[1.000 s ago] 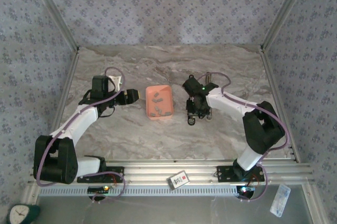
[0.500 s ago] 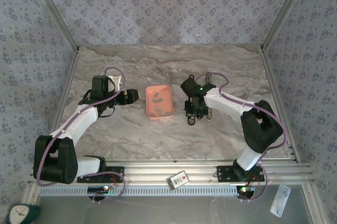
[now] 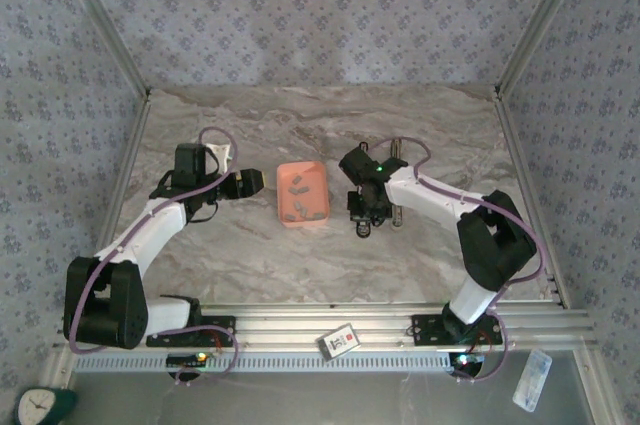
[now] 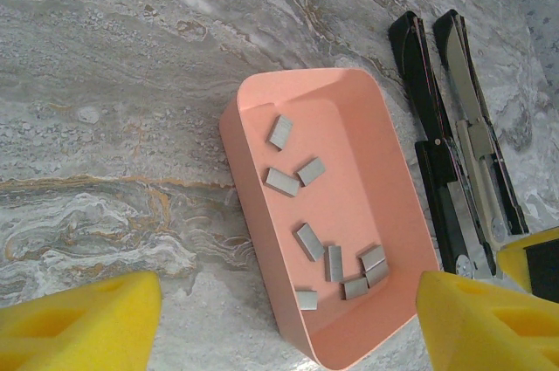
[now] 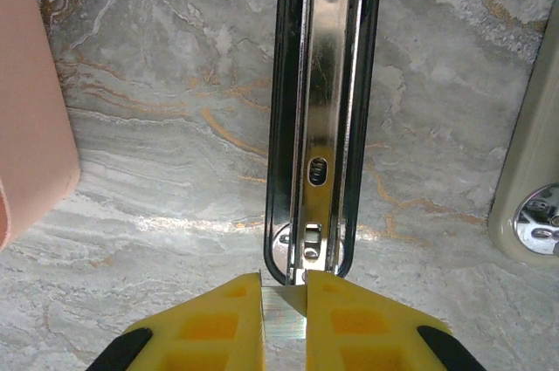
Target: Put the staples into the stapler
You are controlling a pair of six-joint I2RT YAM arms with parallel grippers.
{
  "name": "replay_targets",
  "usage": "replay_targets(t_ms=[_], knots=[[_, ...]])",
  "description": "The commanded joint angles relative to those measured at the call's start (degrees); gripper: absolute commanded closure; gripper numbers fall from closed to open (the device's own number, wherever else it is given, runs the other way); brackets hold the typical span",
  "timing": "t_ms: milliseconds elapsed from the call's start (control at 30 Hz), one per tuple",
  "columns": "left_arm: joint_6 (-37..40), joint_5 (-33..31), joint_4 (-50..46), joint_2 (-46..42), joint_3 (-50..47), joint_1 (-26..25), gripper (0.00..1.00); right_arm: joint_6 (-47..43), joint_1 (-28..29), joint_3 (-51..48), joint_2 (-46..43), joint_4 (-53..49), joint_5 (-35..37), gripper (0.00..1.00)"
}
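Currently: right gripper (image 5: pixel 284 297) clamped on staples (image 5: pixel 284 329) at stapler (image 5: pixel 319 109) channel mouth; next, should slide strip in squarely; left gripper (image 4: pixel 288 319) spread apart

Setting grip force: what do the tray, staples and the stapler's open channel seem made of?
The tray: likely plastic, matte salmon-orange, rounded moulded corners. The staples: apparently metal, dull grey flat strips. The stapler channel: polished metal, mirror-like glare; black edging may be painted metal or plastic.
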Motion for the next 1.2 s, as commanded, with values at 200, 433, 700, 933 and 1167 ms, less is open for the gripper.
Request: replay_targets(t_ms=[200, 433, 700, 933, 1167], knots=[[0.53, 0.32, 0.16, 0.24, 1.05, -0.06, 0.23, 0.99, 0.20, 0.84, 1.16, -3.61, 1.86, 0.84], [0.58, 0.27, 0.14, 0.24, 0.99, -0.03, 0.23, 1.11, 0.25, 0.72, 2.19, -3.05, 1.93, 0.84], [0.68, 0.17, 0.03, 0.24, 1.00, -0.08, 0.23, 1.10, 0.29, 0.06, 3.22, -2.68, 1.92, 0.84], [0.70, 0.08, -0.09, 0.24, 1.07, -0.08, 0.23, 2.03, 0.42, -0.52, 1.22, -1.99, 3.80, 0.85], [0.79, 0.07, 0.02, 0.29, 1.07, -0.09, 0.23, 3.69, 0.63, -2.11, -1.14, 0.57, 5.31, 0.85]])
